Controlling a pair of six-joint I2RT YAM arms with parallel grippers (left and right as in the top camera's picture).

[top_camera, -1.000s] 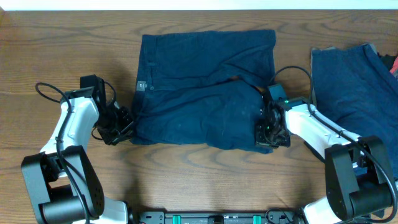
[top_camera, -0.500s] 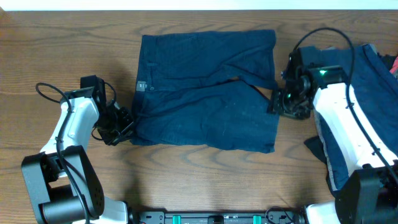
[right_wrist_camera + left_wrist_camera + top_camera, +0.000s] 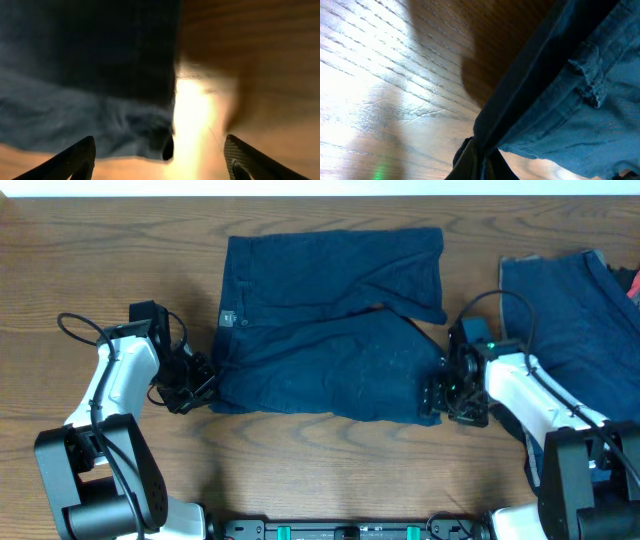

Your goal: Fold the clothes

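Observation:
Navy shorts (image 3: 330, 320) from the clothes lie folded across the middle of the table, a small pale tag (image 3: 228, 318) on the left edge. My left gripper (image 3: 203, 383) is shut on the shorts' lower-left edge; the left wrist view shows the cloth (image 3: 570, 90) pinched between the closed fingers of that gripper (image 3: 482, 167). My right gripper (image 3: 438, 395) stands open at the shorts' lower-right corner. In the right wrist view that corner (image 3: 100, 100) lies ahead, between the spread fingers of the right gripper (image 3: 162, 162), not gripped.
More navy clothes (image 3: 560, 310) with a grey edge are piled at the right edge, a red-pink piece (image 3: 632, 280) showing at the far right. Bare wooden table (image 3: 330, 470) runs along the front. Cables trail by both arms.
The right gripper opened, letting go of the shorts' lower-right corner, swung up and away to the right, then came back down beside that corner. The left arm has not moved.

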